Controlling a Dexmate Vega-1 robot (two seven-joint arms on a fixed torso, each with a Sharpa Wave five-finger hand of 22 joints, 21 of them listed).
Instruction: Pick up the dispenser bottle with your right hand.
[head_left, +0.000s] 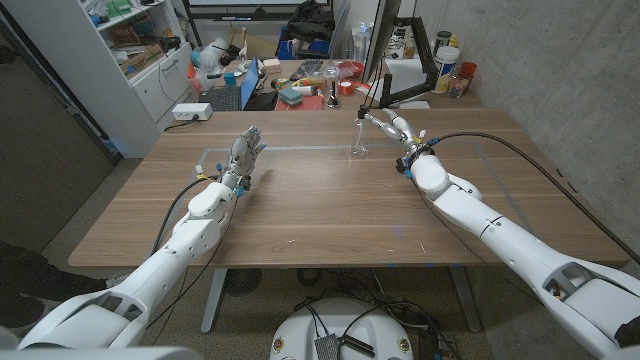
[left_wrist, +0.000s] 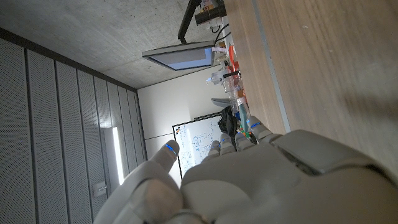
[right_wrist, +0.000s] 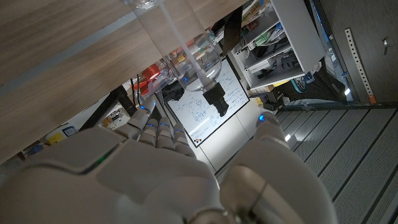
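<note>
While the left hand (head_left: 242, 158) waits with fingers spread and empty above the table (head_left: 330, 215), the clear dispenser bottle (head_left: 359, 140) stands upright mid-table, not yet lifted, just beside the open-fingered right hand (head_left: 385, 124), with only desk clutter (head_left: 300, 85) well behind and nothing between.
</note>
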